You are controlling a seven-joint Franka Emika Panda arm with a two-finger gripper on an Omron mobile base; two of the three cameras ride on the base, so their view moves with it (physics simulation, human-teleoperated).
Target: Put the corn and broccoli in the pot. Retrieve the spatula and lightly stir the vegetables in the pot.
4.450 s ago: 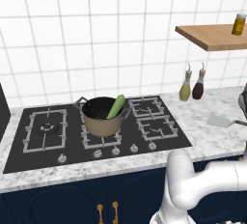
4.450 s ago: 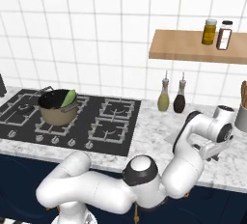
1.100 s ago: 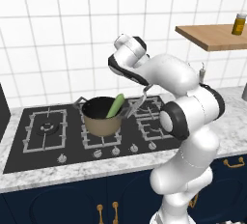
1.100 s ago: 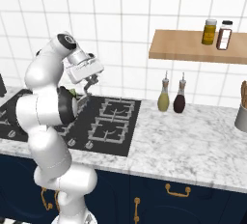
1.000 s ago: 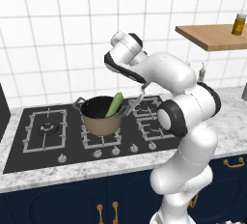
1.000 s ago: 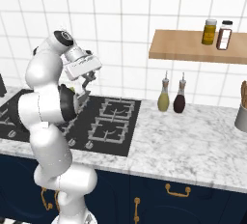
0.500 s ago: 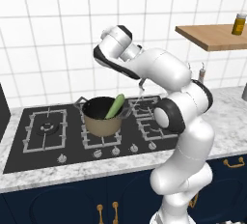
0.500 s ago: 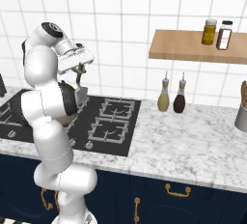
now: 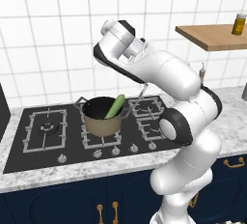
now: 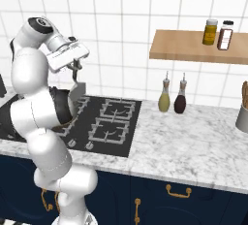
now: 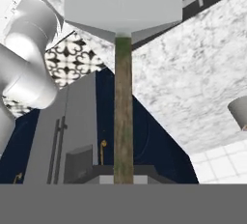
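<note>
Gripper clenched on spatula handle, blade hanging down beside the pot on the hob, corn leaning in pot

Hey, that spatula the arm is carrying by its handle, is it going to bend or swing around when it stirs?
The spatula probably stays stiff: its handle runs straight from the gripper to the flat blade. Held at the far end of a long handle, it may pivot if the blade pushes against the corn in the pot.
</note>
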